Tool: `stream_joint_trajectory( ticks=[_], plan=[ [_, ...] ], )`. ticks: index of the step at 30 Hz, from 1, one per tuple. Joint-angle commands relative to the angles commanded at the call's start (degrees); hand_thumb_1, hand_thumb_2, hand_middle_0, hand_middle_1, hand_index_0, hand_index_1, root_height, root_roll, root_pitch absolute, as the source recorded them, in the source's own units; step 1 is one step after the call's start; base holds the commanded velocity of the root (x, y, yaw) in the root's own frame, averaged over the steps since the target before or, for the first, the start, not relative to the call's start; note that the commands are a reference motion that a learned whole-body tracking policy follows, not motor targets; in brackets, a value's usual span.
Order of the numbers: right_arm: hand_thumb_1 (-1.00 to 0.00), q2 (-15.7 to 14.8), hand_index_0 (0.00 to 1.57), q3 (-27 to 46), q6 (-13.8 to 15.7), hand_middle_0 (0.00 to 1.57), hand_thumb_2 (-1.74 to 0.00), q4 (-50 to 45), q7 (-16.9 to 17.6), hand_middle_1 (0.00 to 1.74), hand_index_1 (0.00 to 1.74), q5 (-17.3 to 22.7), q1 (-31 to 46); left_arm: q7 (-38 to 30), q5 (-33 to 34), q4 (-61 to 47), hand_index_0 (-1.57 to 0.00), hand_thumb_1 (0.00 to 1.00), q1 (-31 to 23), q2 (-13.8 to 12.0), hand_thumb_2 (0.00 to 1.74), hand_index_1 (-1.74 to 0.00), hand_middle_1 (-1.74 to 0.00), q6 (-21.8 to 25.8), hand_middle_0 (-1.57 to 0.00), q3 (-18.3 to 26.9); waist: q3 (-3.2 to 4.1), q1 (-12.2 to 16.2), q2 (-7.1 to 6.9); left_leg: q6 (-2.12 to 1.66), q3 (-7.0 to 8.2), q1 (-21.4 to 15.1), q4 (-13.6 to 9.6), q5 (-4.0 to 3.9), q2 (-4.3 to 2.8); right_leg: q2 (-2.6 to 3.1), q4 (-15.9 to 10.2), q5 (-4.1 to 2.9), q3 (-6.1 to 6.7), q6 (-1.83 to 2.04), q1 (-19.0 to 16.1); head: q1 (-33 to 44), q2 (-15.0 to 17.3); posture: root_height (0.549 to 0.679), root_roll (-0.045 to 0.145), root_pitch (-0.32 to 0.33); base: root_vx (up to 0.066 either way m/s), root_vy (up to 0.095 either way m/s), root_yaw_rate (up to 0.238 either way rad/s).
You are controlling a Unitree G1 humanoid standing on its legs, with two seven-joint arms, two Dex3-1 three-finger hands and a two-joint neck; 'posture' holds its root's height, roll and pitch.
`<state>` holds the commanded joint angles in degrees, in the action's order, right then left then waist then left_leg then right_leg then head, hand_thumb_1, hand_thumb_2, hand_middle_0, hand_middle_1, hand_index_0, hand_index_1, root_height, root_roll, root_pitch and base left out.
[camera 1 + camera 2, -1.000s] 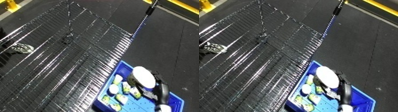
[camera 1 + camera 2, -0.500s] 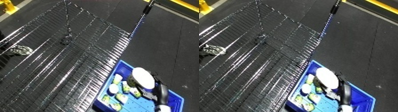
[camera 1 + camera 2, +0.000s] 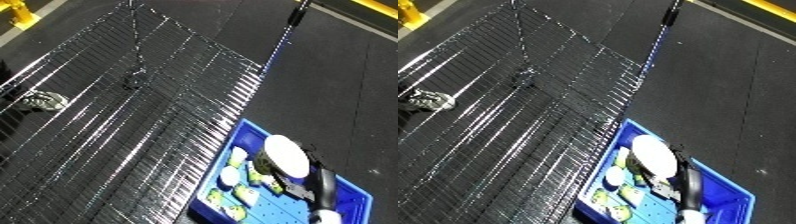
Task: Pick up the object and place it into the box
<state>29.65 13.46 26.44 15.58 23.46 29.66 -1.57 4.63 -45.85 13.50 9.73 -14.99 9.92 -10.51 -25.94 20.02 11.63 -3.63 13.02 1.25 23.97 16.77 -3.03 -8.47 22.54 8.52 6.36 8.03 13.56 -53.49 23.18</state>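
A small crumpled grey-and-white object [image 3: 44, 100] lies at the wire-mesh surface's [image 3: 151, 125] left edge. Rightward, the blue bin [image 3: 351, 192] holds pale items. Above it, the right hand [image 3: 282, 159] curls around a white disc [image 3: 288, 154].

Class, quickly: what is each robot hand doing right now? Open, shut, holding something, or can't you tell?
Left hand: not in view.
Right hand: over the blue bin, beside a white round object; fingers cannot be told.
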Motion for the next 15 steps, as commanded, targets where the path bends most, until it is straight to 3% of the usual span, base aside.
stream_joint_trajectory(
  ticks=[11,15],
  plan=[
    [-0.75,-0.11,1.18,-0.01,0.09,1.18,-1.3,0.13,-0.22,1.3,1.3,-0.06,0.02,-0.03,-0.06,0.33,-1.57,1.0,-0.02,0.1,1.74,-1.74,-1.74,0.4,-1.57,-0.1,0.03,0.1,0.09,0.02,0.02,0.01,-0.06,-0.03,0.02,0.04,-0.08,-0.04,0.02,-0.01,0.07,0.28,0.13,0.669,0.082,-0.022,0.0,0.001,-0.006],
    [-0.75,-0.39,1.18,0.39,0.24,1.18,-1.3,0.65,-1.15,1.3,1.3,0.2,0.68,-0.04,-0.11,0.2,-1.57,1.0,-0.4,0.32,1.74,-1.74,-1.74,0.54,-1.57,-0.26,0.35,0.5,0.4,-0.09,0.21,-0.29,-0.27,-0.1,0.0,0.01,-0.5,-0.27,0.26,0.16,0.02,-0.18,-0.57,0.669,0.083,-0.023,0.013,-0.002,-0.059]
  ],
)
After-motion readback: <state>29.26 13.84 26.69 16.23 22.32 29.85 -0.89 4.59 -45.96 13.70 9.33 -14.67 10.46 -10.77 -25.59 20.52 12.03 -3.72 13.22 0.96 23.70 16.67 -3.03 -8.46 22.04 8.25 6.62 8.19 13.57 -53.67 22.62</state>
